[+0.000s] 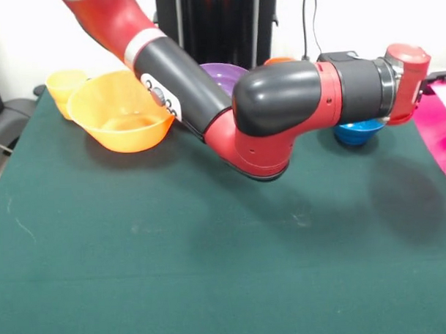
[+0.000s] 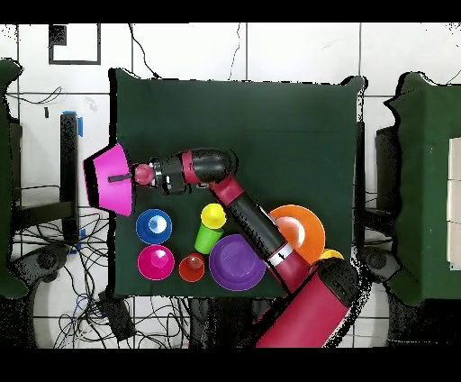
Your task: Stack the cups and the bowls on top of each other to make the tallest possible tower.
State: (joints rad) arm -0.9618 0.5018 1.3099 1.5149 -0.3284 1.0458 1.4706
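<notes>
- One large hot pink bowl [image 2: 106,179] hangs tilted on our gripper [image 2: 135,175], at the table's edge; we cannot tell the grip.
- Just beside the gripper sits the blue bowl [image 2: 153,225]; we risk dropping pink overboard.

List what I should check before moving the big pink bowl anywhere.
1. Hot pink bowl at the gripper: ok, tilted on its side at the table's edge.
2. Hold secure: cannot tell.
3. Orange bowl empty as a base: ok.
4. Blue bowl apart from the pink one: ok.
5. Arm clear of the purple bowl: cannot tell; it crosses above the rim.
</notes>
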